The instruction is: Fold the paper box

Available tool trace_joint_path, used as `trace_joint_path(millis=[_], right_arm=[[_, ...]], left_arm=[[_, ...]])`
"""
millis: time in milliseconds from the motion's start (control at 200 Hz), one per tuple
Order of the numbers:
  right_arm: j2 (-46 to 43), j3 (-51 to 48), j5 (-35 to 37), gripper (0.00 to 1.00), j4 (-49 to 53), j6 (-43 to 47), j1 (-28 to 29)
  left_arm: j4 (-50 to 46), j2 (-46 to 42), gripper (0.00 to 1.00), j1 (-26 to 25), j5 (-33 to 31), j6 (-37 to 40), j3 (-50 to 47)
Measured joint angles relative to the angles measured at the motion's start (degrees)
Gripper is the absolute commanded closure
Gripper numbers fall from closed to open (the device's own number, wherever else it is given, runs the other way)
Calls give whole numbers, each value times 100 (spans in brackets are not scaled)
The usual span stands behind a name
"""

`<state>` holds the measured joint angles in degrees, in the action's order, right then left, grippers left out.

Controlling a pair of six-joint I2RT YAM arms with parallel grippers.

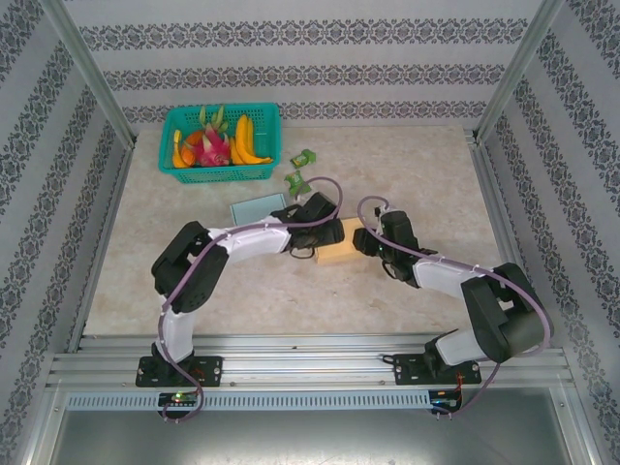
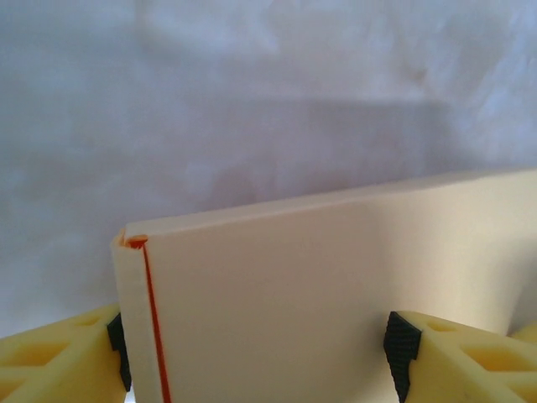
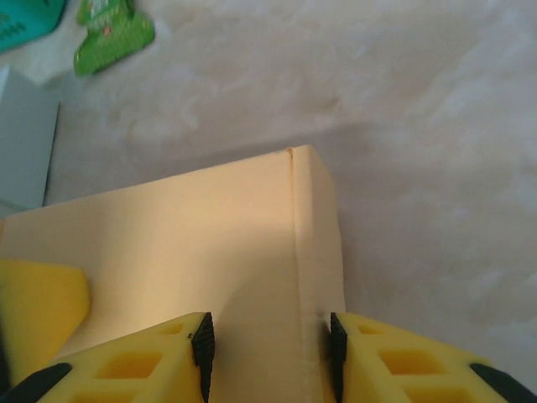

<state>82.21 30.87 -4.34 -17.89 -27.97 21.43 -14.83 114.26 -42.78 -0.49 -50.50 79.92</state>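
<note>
Teal basket (image 1: 218,175) of fruit (image 1: 248,143), two green packets (image 1: 303,158), pale blue box (image 1: 258,206), marbled tabletop (image 1: 174,194)

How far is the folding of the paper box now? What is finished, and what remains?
Done: the paper box already stands as a block with sharp corners. In hand: the right gripper pinches one corner, and the left gripper brackets another side. Left: any last flap, hidden here, and the release.

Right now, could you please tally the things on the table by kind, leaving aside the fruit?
Teal plastic mesh basket: 1
Small green packets: 2
Pale blue box: 1
Cream paper box: 1
Total: 5
</note>
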Motion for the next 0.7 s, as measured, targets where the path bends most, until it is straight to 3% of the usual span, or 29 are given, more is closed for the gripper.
trace_joint_path(millis=[150,320,520,704], right_arm=[[149,380,90,58,-44,-39,-122],[892,1036,2,59,-188,-39,-337],[1613,1414,-208,56,-522,-35,-459],[1829,1438,-363,49,-887,-70,-481]], left_arm=[[-33,575,23,328,109,151,841],[-55,1093,23,605,236,234,1497],[-184,1204,21,691,164,337,1611],[-297,1207,11,693,149,470,1611]])
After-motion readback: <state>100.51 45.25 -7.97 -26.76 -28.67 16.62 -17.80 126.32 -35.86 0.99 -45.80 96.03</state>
